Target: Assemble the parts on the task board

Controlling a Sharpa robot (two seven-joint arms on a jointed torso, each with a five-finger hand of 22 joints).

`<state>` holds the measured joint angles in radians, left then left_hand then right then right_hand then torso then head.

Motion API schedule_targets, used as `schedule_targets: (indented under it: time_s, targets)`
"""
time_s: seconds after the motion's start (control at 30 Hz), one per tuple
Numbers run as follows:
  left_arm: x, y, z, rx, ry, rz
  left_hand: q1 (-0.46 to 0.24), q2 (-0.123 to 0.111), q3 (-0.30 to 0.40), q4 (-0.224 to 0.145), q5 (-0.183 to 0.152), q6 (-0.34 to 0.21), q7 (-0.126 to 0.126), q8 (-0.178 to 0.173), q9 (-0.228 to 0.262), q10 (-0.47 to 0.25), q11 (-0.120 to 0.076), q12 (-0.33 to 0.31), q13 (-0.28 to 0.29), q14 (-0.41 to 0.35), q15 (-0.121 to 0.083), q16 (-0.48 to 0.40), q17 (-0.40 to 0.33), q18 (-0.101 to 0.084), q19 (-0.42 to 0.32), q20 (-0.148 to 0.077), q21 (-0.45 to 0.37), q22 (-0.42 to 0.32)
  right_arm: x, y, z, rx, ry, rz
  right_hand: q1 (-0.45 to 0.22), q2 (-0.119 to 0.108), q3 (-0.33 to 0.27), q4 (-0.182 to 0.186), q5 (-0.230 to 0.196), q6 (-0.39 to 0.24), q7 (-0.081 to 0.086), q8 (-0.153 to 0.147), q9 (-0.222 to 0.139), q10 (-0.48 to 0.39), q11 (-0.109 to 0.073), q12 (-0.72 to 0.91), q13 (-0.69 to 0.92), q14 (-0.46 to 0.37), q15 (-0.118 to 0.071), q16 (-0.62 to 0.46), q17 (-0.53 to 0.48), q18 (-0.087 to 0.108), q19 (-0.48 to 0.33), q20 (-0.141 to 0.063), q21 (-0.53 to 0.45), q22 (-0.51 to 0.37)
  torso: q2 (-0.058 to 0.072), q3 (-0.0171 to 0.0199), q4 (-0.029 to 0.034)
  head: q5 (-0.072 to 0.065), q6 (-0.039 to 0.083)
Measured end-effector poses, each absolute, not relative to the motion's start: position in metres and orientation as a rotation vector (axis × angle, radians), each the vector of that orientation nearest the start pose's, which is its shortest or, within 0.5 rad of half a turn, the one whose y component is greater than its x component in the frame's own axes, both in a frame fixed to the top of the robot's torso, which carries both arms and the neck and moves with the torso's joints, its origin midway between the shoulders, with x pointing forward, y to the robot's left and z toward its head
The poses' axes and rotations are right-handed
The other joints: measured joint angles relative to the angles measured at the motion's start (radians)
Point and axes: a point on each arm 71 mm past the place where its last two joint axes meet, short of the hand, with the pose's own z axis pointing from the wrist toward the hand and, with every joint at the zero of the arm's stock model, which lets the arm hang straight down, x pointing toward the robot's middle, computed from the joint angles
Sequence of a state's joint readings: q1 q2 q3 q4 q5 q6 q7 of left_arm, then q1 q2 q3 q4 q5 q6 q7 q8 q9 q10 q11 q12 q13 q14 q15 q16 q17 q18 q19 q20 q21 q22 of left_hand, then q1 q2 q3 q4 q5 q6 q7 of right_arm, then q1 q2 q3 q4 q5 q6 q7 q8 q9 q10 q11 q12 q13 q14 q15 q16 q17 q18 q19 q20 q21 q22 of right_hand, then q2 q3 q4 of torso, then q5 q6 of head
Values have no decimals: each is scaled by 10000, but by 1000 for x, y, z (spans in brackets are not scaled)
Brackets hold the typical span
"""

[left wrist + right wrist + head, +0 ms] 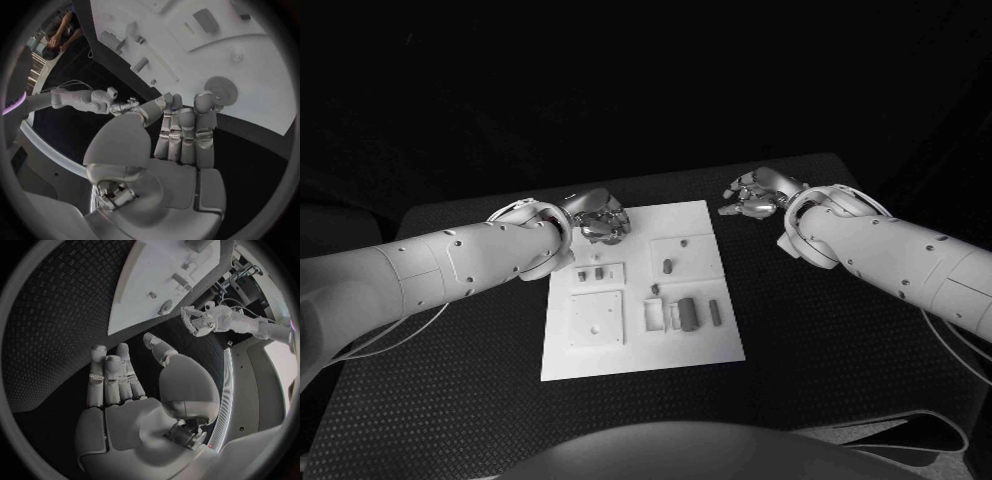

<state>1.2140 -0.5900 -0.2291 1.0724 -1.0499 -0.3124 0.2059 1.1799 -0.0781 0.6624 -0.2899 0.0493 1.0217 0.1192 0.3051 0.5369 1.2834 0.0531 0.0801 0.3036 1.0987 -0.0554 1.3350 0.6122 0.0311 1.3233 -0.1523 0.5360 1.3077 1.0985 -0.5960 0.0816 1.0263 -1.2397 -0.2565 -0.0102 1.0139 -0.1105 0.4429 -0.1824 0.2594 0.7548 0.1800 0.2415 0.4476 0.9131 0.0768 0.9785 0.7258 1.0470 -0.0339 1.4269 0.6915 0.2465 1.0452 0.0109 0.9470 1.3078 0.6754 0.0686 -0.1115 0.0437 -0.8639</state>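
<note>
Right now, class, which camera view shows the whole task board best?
The head view: the task board lies complete, all its edges visible, with small parts on it. The left wrist view shows only part of it, beyond the left robot hand. The right wrist view shows part of it.

The white task board (pixel 711 345) lies flat mid-tabletop; small grey parts (pixel 684 316) sit toward its 4 o'clock area, fewer around 10 o'clock.

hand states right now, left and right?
Left hand: mostly closed, holding nothing, fingers curled, over the edge of the task board.
Right hand: open, holding nothing, over the table beside the board.
</note>
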Motion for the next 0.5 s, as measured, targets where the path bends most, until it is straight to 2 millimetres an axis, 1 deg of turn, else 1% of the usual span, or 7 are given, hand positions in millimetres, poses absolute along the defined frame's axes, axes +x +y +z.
schedule_targets:
  time_s: [0.1, 0.2, 0.3, 0.33, 0.4, 0.47, 0.5]
  targets:
    - [534, 199, -257, -100, 17878, -8141, 40, -151, -115, -14, 0, -1, 0, 0, 0, -19, 18, -39, 0, 0, 0, -1, 25, 0, -49, 22, 0, 0, 558, -226, -236, 2016, 17458, 6270, 0, 0, 28, -28, 0, 0, 0, 0, 0, 0, 0, 0, 0, 0, 0, 0, 0, -1, -21, -21, 0, 0, 0, 0, -1, 1, 5]
    - [531, 198, -257, 185, 17971, -8226, 89, -268, -322, -36, 57, -38, 37, 0, -1, -67, 40, -39, 0, -58, 56, -1, 65, 0, -139, 37, 40, 0, 558, -226, -236, 2014, 17458, 6270, 0, 0, 28, -28, 0, 0, 0, 0, 0, 0, 0, 0, 0, 1, 1, 0, 0, -1, -22, -22, 0, 0, 1, -2, 0, 8, 7]
    - [527, 194, -258, 636, 18025, -8279, 164, -342, -515, -35, 57, -41, 40, 0, -1, -145, 116, -77, -7, -187, 100, -2, 108, 0, -229, 56, 40, -1, 558, -225, -236, 2010, 17458, 6271, 0, 0, 28, -28, 0, 0, 0, 0, 0, 0, 0, 0, 0, 1, 1, 0, 0, 0, -22, -21, 0, 0, 1, -5, -1, 9, 8]
    - [526, 193, -258, 789, 18035, -8291, 196, -385, -573, -18, 57, -57, 54, 0, -1, -172, 142, -77, -7, -200, 88, -2, 120, 0, -243, 70, 40, -1, 558, -225, -236, 2009, 17457, 6270, 0, 0, 28, -28, 0, 0, 0, 0, 1, 0, 0, 1, 1, 2, 1, 0, 0, -1, -22, -21, 0, 0, 1, -6, -1, 9, 8]
    - [523, 190, -259, 1190, 18044, -8307, 221, -510, -695, -25, 57, -58, 55, 0, -2, -195, 144, -67, 3, -255, 142, -2, 150, 1, -295, 98, 40, -1, 558, -226, -236, 2007, 17457, 6268, 0, 0, 13, -44, 0, 0, 0, 0, 1, 0, 0, 34, 0, 2, 2, 0, 0, -1, -22, -21, 0, 0, 1, -10, -1, 12, 8]
    - [521, 188, -259, 1551, 18049, -8320, 297, -584, -788, -38, 57, -20, 16, 0, -2, -265, 161, 64, 60, -317, 94, -2, 189, 0, -377, 102, 107, -1, 558, -226, -236, 2005, 17457, 6265, 0, 0, 1, -56, 0, 0, 0, 0, 1, 0, 0, 41, 0, 9, 9, 0, 0, 0, -22, -20, 0, 0, 1, -12, -1, 15, 11]
    - [519, 186, -260, 1745, 18050, -8323, 349, -636, -828, -23, 57, -2, -1, 0, -4, -283, 145, 157, 110, -363, 110, -2, 214, -1, -386, 110, 109, -1, 558, -226, -236, 2005, 17457, 6263, 0, 0, 1, -56, 0, 0, 0, 0, 1, 0, 0, 41, 0, 14, 14, 0, 1, -1, -22, -19, 0, 0, 1, -12, -1, 16, 12]
